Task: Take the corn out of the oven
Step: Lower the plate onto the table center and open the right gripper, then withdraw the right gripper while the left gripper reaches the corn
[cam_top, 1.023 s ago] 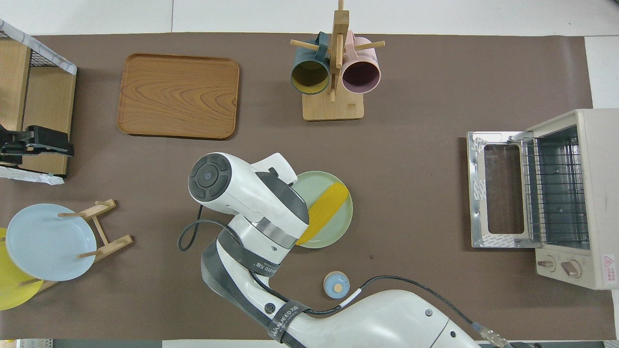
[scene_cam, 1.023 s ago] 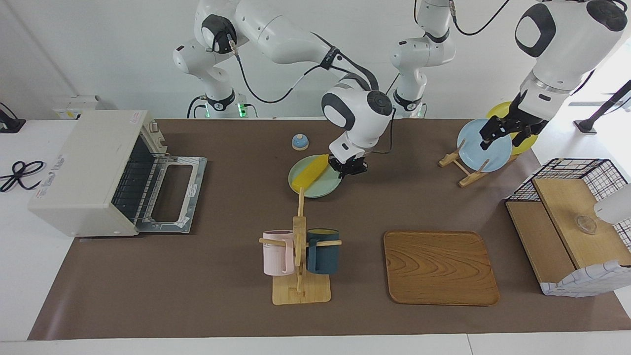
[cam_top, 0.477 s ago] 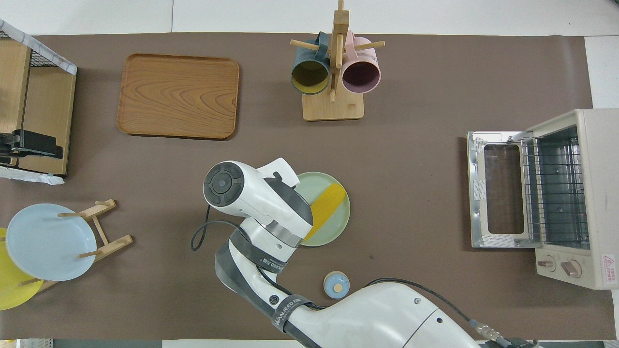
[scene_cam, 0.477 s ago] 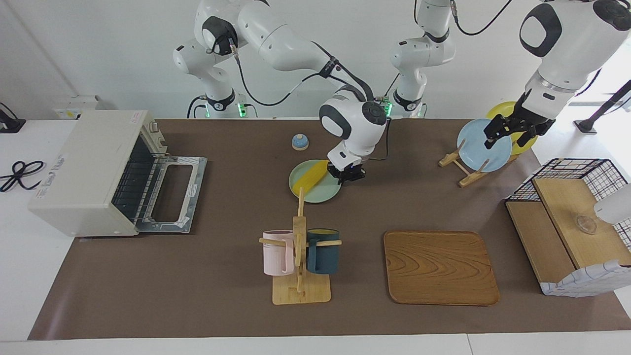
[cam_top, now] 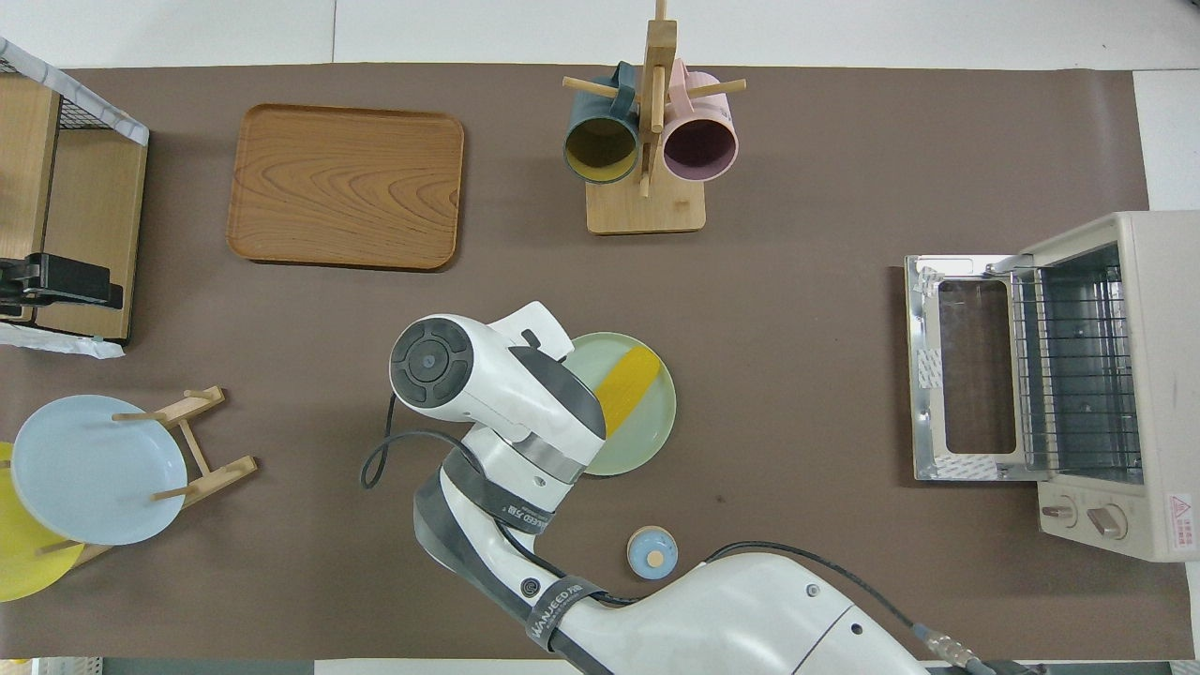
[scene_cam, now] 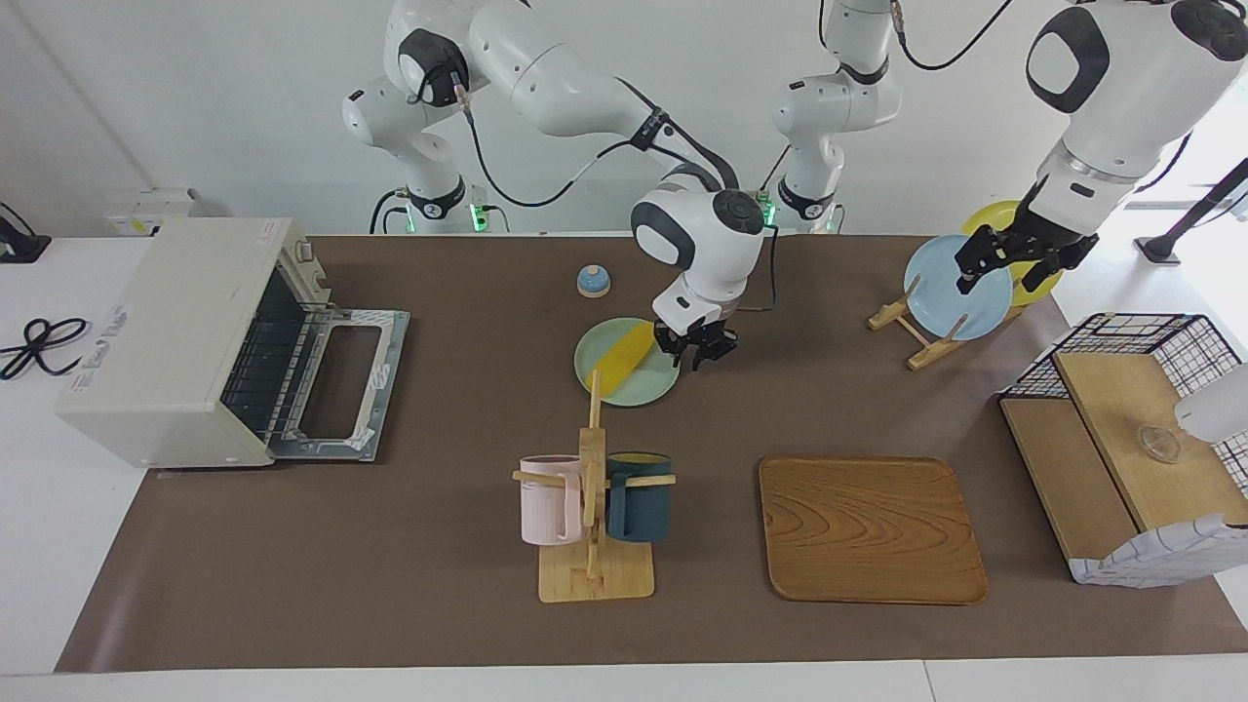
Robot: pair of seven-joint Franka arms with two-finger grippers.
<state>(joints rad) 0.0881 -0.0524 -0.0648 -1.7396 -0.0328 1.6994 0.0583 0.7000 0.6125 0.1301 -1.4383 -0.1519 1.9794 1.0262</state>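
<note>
In the centre of the facing view the right gripper (scene_cam: 696, 348) has just let go: its fingers, clamped on the plate's rim a second ago, now stand parted beside the cob's end, apparently clear of it. The corn lies flat across the pale green plate (scene_cam: 650, 389), lower and more settled than a second ago, when the plate under it was still raised in the grip. The oven (scene_cam: 185, 336) sits at the left edge of that view, its door dropped open and its wire rack bare. The corn is therefore out, and the task looks all but finished; what seems left is for the right arm to draw away. At the upper right, the left gripper (scene_cam: 1006, 261) waits wide open in front of the blue plate (scene_cam: 938, 292) on its rack.
</note>
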